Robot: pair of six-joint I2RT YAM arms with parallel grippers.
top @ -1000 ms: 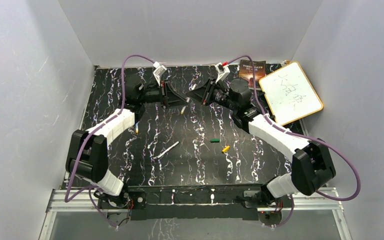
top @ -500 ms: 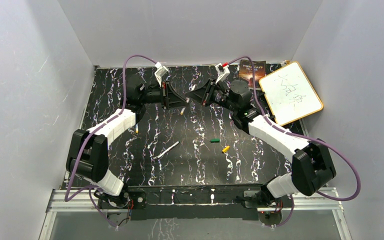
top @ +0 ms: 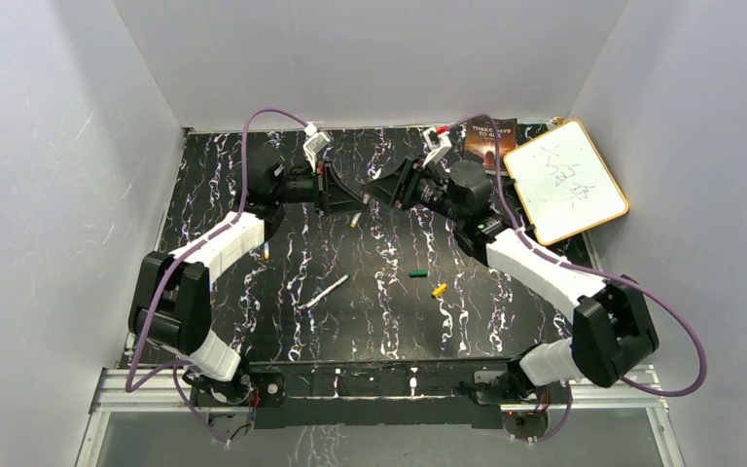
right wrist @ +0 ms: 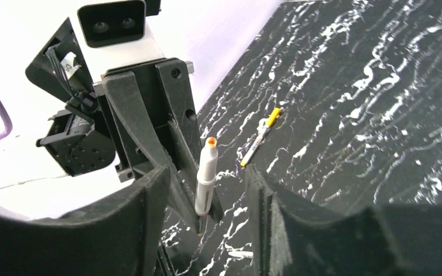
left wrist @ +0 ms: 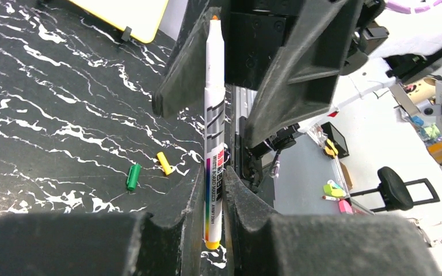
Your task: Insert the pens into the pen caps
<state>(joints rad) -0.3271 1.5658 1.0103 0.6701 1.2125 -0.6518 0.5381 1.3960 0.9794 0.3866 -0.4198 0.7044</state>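
From left: 1 pen (right wrist: 258,137) w/ a yellow cap on its end lies on the black marbled table (top: 379,321) on the left arm's side; a 2nd, bare pen (top: 329,290) lies nearer the bases. Above the far-centre of the table, the left gripper (left wrist: 213,190) pinches the lower barrel of a 3rd pen (left wrist: 214,132), held clear of the surface w/ its orange tip pointing at the right gripper (right wrist: 208,171). That claw is spread, 1 finger each side of the tip, and neither looks to press it. Further right, 1 green cap (top: 417,273) and 1 yellow cap (top: 439,289) sit near each other, well apart from both claws. A book (top: 489,141) and a whiteboard (top: 564,180) fill the far-right corner.

Risks, as judged: the pen hangs on 1 pinch low on the barrel, so a nudge from a right finger pulling clear could tilt it or slide it through the pads. The caps are tiny and smooth; a slightly off-centre grab prob. skids 1 away. If cap and tip meet off-axis, the push could shove the pen back through the pinch instead of seating it.
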